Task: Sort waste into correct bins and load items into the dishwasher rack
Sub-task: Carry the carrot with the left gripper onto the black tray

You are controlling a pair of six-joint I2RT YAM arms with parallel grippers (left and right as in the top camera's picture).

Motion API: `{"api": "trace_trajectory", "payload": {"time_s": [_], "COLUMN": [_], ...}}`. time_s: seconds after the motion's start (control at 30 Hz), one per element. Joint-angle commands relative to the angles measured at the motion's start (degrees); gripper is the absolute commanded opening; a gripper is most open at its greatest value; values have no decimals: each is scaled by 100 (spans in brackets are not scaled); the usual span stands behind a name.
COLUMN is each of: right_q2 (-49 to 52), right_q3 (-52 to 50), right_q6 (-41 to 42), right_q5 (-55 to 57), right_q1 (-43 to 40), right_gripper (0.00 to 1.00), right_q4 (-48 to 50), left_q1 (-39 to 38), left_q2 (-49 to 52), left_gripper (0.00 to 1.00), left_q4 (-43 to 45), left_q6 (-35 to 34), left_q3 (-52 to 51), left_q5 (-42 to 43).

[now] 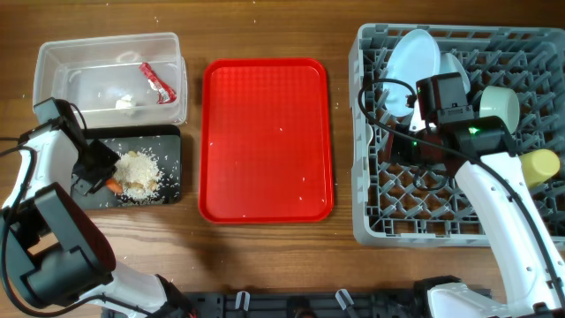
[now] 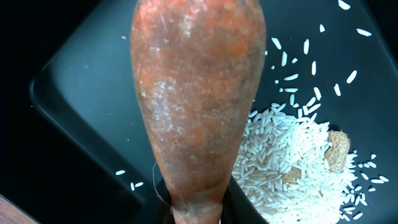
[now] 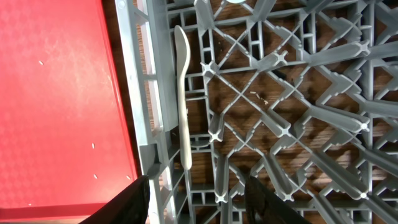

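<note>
Two grippers are in view, one loaded and one empty.

Left gripper (image 1: 104, 179): it hangs over the black tray (image 1: 168, 141). Its fingers are mostly hidden in the wrist view, but they appear clamped on the narrow end of the carrot piece (image 2: 196, 93). The carrot's long axis runs from bottom to top of that view, with the broad end pointing away from the fingers. It sits above the tray floor, just left of the heap of rice (image 2: 292, 155). Bare tray floor lies between the carrot and the tray's left rim.

Right gripper (image 3: 196, 183): the fingers stand apart with nothing between them, over the dishwasher rack (image 3: 146, 93). The white spoon (image 3: 183, 93) lies inside the rack against the wall nearest the red tray (image 1: 265, 141). Its long axis is parallel to that wall, with the bowl end away from the fingers and the handle end towards them.

Layout: the clear tub (image 1: 44, 79) holds the red wrapper (image 1: 157, 81) and sits just behind the black tray. The red tray lies between the bins and the rack, apart from both.
</note>
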Motion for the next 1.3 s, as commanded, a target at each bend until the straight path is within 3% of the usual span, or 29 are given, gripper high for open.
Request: {"api": "trace_trajectory", "payload": {"time_s": [0.0, 0.67, 0.8, 0.93, 1.27], "right_q2": [-48, -48, -48, -48, -48], "right_q3": [13, 13, 13, 13, 13], "right_q6": [63, 66, 68, 68, 68], "right_q5": [-11, -11, -13, -13, -11], "right_q1": [-20, -20, -20, -20, -20], "right_gripper": [50, 50, 50, 50, 50], "right_q4": [15, -9, -9, -7, 79], "left_q1": [37, 37, 37, 37, -35], "left_q2": [59, 431, 431, 431, -96], "left_gripper": [20, 17, 25, 42, 55], "left_q4": [11, 229, 249, 245, 11], "left_q6": [-74, -72, -72, -72, -50], "left_q3": [57, 48, 48, 48, 129], "left_q5": [46, 42, 42, 44, 35]}}
